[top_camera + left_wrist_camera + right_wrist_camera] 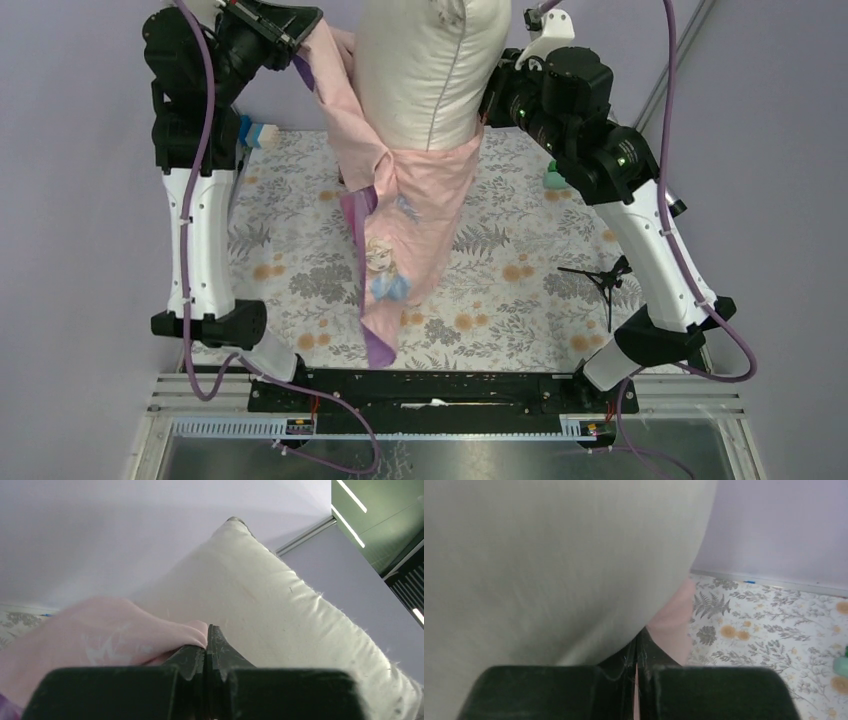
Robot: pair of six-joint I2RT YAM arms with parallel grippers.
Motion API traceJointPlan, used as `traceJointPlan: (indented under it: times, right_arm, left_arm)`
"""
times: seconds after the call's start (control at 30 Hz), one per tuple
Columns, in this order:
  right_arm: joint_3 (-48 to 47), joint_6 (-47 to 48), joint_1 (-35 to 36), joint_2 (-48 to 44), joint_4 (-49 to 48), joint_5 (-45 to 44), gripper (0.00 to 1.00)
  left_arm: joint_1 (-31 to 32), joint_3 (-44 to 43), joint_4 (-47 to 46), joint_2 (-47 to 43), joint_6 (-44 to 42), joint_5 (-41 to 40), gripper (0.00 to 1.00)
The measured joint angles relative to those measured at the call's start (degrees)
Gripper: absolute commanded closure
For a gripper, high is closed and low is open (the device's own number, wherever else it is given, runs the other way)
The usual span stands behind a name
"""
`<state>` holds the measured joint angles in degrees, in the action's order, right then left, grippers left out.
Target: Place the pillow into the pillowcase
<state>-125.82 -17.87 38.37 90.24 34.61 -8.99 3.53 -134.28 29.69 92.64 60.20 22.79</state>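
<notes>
The cream pillow (425,70) stands upright, raised between the two arms, its lower end inside the pale pink pillowcase (420,215), which hangs down to the table. My left gripper (303,25) is shut on the pillowcase's upper left edge; in the left wrist view (207,635) pink cloth (110,640) is pinched between the jaws beside the pillow (280,610). My right gripper (490,105) is shut on the pillowcase's right edge; in the right wrist view (640,640) a pink strip (674,625) sits between the jaws, against the pillow (549,565).
The floral table cloth (520,270) covers the table. A small black tripod (602,280) stands at the right. A green object (553,180) sits behind my right arm and a blue and white object (262,133) behind my left arm.
</notes>
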Motion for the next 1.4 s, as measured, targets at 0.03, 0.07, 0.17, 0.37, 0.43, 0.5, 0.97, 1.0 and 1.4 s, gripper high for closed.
traceJointPlan:
  times: [0.03, 0.07, 0.17, 0.37, 0.43, 0.5, 0.97, 1.0, 1.4]
  right_arm:
    - [-1.09, 0.37, -0.2, 0.61, 1.14, -0.74, 1.0]
    - [-3.34, 0.79, -0.31, 1.68, 2.56, -1.11, 1.0]
    - [-19.89, 2.71, -0.31, 9.03, 7.67, -2.19, 1.0]
    - [-9.49, 4.39, -0.2, 1.36, 0.33, -2.67, 1.0]
    - [1.92, 4.07, -0.24, -5.03, -4.61, -3.08, 1.0]
    - [9.64, 3.82, -0.24, -9.49, -8.17, -3.8, 1.0]
    - [-11.23, 7.02, -0.22, 0.46, -5.44, -5.33, 1.0]
    - [-6.25, 6.86, -0.24, -2.25, -7.39, -5.38, 1.0]
    - [4.85, 5.4, -0.13, -7.26, -9.46, -5.38, 1.0]
  left_arm:
    - [0.48, 1.95, -1.22, -0.9, 0.2, -0.42, 1.0]
    - [1.22, 5.27, -2.78, -2.62, 0.26, -1.14, 1.0]
    - [5.07, 20.72, -8.35, -10.23, -0.42, -3.65, 1.0]
    - [7.08, 13.62, -2.34, -5.42, -2.47, -6.36, 1.0]
    - [6.8, -3.48, 1.42, 3.72, -1.6, -5.44, 1.0]
    - [5.64, -10.08, -2.38, 7.72, 1.27, -4.17, 1.0]
    - [6.78, 27.06, -17.14, -10.99, 1.01, -5.44, 1.0]
    - [6.91, 22.21, -14.51, -8.17, 0.72, -5.07, 1.0]
    - [7.21, 16.06, -19.08, -6.01, 2.69, -7.13, 1.0]
